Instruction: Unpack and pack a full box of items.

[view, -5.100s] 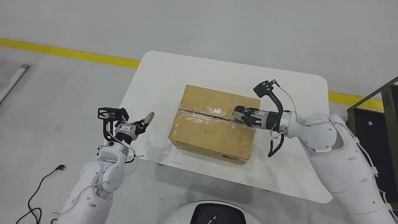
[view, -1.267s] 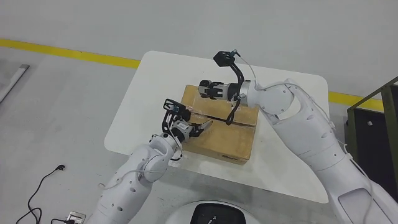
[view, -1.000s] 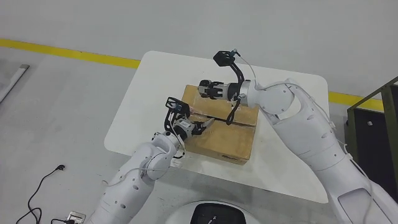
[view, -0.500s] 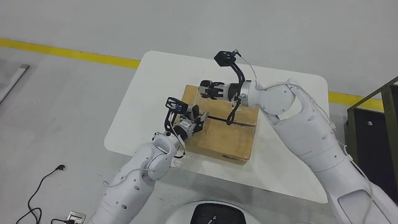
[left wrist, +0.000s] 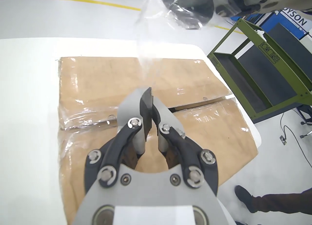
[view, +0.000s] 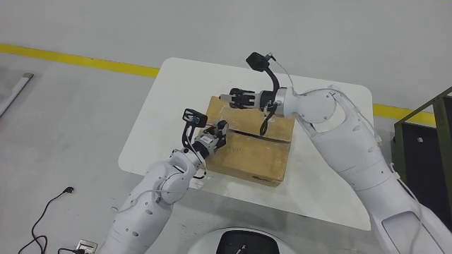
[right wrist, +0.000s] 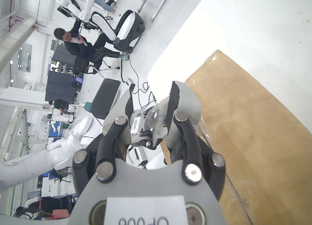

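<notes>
White table (view: 169,113) on a grey floor with a yellow line (view: 70,58); a green cart (left wrist: 258,82) stands beside the table. The cardboard box (view: 254,152) sits mid-table, flaps down. The left gripper (left wrist: 147,104) is over the seam, clenched on a clear tape strip (left wrist: 146,70) that rises off the lid. The right gripper (right wrist: 151,111) is at the box's far edge, fingers apart, with clear film clinging between them.

box (view: 254,156) on table (view: 176,92), cart (left wrist: 243,82) at table's right
</notes>
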`<state>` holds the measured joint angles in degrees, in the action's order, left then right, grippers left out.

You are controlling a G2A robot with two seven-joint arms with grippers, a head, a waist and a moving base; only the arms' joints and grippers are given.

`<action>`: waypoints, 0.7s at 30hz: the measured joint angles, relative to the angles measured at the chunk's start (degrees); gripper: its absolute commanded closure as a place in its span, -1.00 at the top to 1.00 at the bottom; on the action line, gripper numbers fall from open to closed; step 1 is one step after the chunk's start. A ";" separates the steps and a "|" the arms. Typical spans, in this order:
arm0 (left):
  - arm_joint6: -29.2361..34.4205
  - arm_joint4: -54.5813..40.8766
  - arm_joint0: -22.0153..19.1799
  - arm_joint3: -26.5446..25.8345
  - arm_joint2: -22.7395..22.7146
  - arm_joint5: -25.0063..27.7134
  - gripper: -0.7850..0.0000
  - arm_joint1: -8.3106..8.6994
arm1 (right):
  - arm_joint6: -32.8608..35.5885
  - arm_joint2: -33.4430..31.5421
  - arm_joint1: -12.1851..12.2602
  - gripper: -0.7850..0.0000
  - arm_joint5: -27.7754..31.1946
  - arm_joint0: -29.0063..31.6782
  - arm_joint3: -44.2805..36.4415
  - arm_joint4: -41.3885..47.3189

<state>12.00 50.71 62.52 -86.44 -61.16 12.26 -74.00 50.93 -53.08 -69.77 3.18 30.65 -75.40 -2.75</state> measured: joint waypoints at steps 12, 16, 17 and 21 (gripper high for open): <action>2.52 -7.54 0.21 1.19 -1.91 2.60 -1.00 -0.13 | -4.84 -0.13 -1.99 0.55 5.23 -1.89 7.20 10.36; 2.82 -7.98 0.12 1.58 -2.25 3.20 -1.00 -0.11 | -7.55 -0.22 -2.37 0.06 6.10 -2.29 10.05 9.99; 2.86 -8.06 0.08 1.67 -2.34 3.27 -1.00 -0.11 | -7.67 -0.30 -2.39 -0.09 6.49 -2.25 10.50 9.93; 2.75 -8.54 -0.10 1.77 -3.12 3.30 -1.00 -0.07 | -6.88 -1.45 -2.04 -0.98 8.89 -0.68 11.62 9.97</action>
<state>14.75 42.17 62.42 -84.67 -64.28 15.56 -74.07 44.05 -54.53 -71.81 12.07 29.97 -63.78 7.23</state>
